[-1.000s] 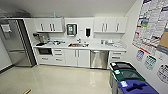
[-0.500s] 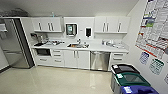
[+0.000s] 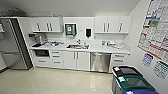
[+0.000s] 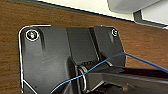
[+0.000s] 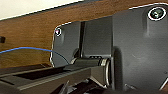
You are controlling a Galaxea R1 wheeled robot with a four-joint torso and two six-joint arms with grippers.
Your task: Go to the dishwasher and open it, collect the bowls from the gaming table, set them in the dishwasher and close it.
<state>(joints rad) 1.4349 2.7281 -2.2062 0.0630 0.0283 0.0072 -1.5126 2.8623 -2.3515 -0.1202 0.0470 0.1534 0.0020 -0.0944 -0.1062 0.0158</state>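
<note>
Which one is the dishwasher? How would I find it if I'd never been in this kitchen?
Look at the long white counter along the back wall and find the sink in it. Just right of the white double doors under the sink sits the dishwasher. It is the one shiny steel front with a bar handle across its top; everything beside it is white.

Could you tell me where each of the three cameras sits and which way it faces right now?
Head view: high on the robot, looking forward and down at a kitchenette with the closed dishwasher, sink, refrigerator and bins.
Left wrist view: on the left wrist, facing the robot's dark plate over a wood-grain surface.
Right wrist view: likewise, plate and wood-grain.
Both wrist views share a blue cable.
</note>
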